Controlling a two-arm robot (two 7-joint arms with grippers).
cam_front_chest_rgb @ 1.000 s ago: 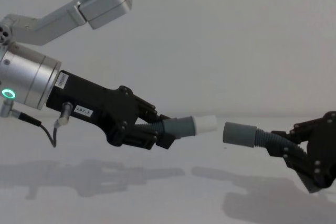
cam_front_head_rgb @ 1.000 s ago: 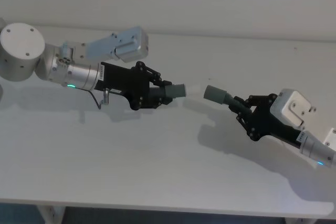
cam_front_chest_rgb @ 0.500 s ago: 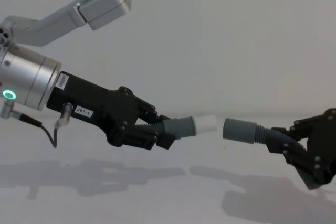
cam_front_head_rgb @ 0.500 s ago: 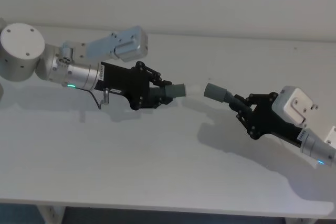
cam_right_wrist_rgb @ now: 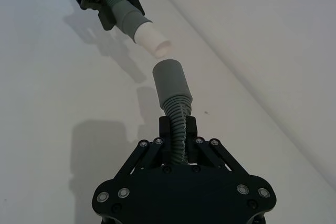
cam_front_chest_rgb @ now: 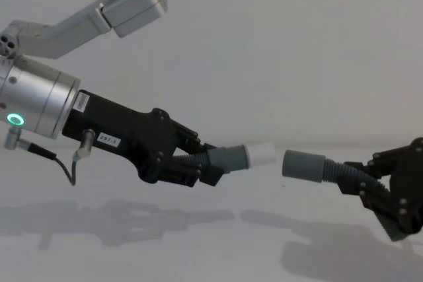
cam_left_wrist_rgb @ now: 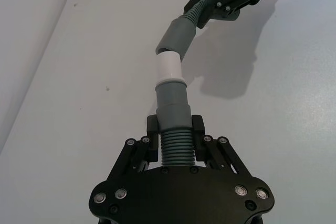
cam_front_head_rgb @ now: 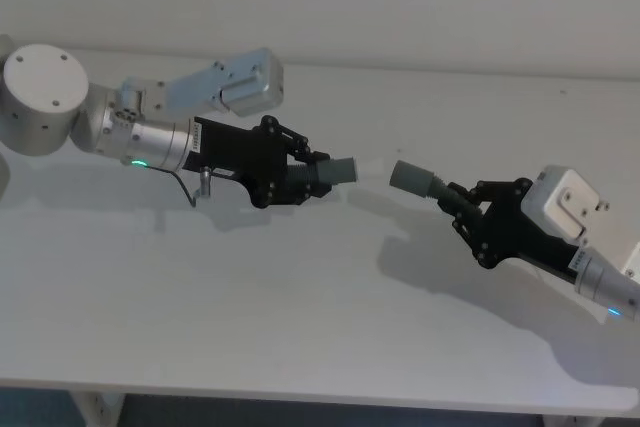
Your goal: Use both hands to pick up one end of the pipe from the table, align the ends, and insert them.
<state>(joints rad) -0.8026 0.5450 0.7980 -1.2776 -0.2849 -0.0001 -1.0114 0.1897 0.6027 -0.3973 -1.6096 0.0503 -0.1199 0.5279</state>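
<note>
Both pipe pieces are held in the air above the white table [cam_front_head_rgb: 300,327]. My left gripper [cam_front_head_rgb: 300,177] is shut on the ribbed part of the piece [cam_front_chest_rgb: 228,158] whose white tip [cam_front_chest_rgb: 262,154] points right. My right gripper [cam_front_head_rgb: 470,212] is shut on the ribbed hose of the other piece, and its wide grey collar mouth [cam_front_chest_rgb: 303,164] faces that tip. A small gap separates the two ends, with the collar slightly lower in the chest view. The white tip [cam_left_wrist_rgb: 169,66] and collar [cam_left_wrist_rgb: 177,35] sit at an angle to each other in the left wrist view. In the right wrist view the collar [cam_right_wrist_rgb: 170,80] sits just short of the tip [cam_right_wrist_rgb: 152,39].
A silver arm link [cam_front_head_rgb: 225,87] stands behind the left gripper. The table's front edge [cam_front_head_rgb: 320,397] runs along the bottom of the head view. Shadows of both arms lie on the bare white surface below them.
Both grippers have stayed nearly still with their pieces. The gap between the white tip and the collar stays about the same.
</note>
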